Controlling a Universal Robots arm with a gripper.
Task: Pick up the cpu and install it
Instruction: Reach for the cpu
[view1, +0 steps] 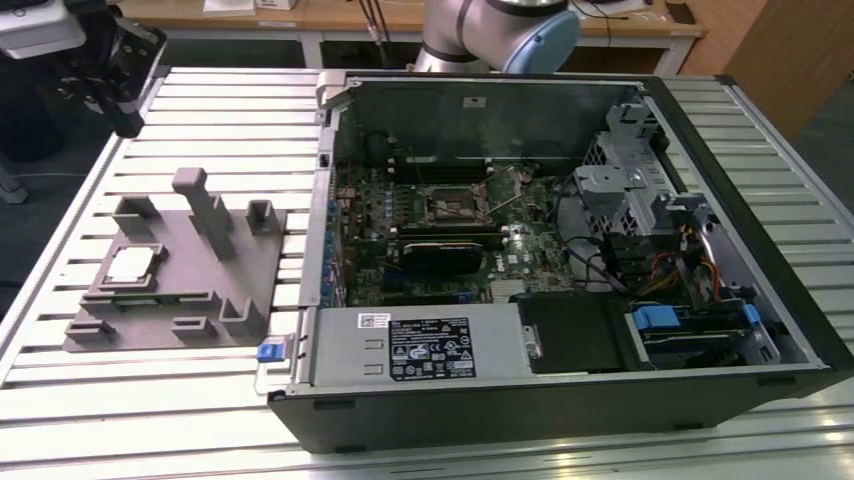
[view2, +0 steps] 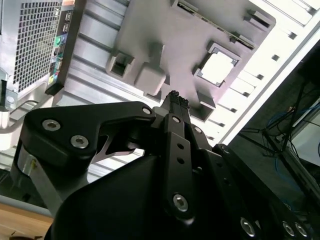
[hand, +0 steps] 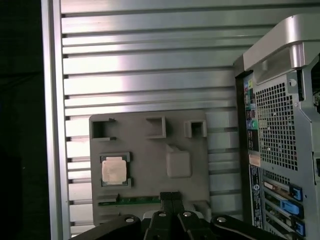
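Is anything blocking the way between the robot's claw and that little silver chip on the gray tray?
Nothing visible does. The cpu lies uncovered in its pocket on the gray holder, and the gripper hangs above the holder with only open air between them. The holder's raised posts stand off to the side.

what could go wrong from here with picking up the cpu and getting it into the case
1. The cpu lies flat in a framed pocket of the grey fixture. The gripper, shut and off to one side of it, may strike the frame or tilt the chip.
2. The socket sits deep inside the case, with cables close by, so the arm could snag.
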